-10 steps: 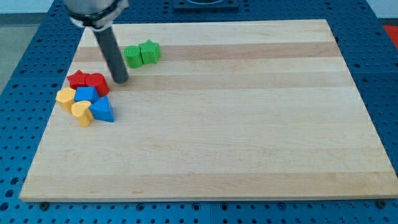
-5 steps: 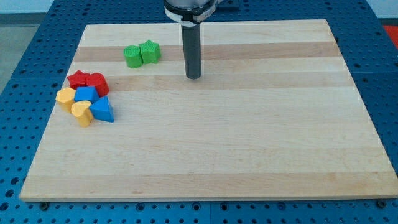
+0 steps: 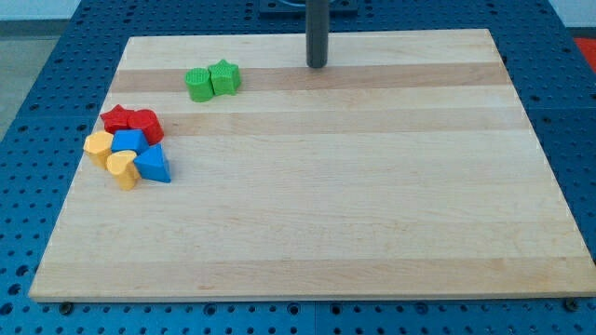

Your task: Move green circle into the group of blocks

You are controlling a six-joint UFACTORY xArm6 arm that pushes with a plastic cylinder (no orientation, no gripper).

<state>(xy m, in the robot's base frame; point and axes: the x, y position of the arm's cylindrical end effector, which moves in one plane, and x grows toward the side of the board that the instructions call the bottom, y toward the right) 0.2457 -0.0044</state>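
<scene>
The table (image 3: 372, 186) carries a cluster of red, yellow and blue blocks (image 3: 130, 147) at the view's left. The green circle (image 3: 198, 84) sits above and right of that cluster, touching a green star (image 3: 224, 77) on its right. My tip (image 3: 317, 65) stands well right of both, near the top edge; there are no jaws. I judge the push should start from the circle's upper right and run down-left, leaving the star behind. Being round, the circle has no long axis or heading.

Two green blocks (image 3: 211, 80), two red (image 3: 132, 121), two blue (image 3: 142, 153), two yellow (image 3: 110, 155)
</scene>
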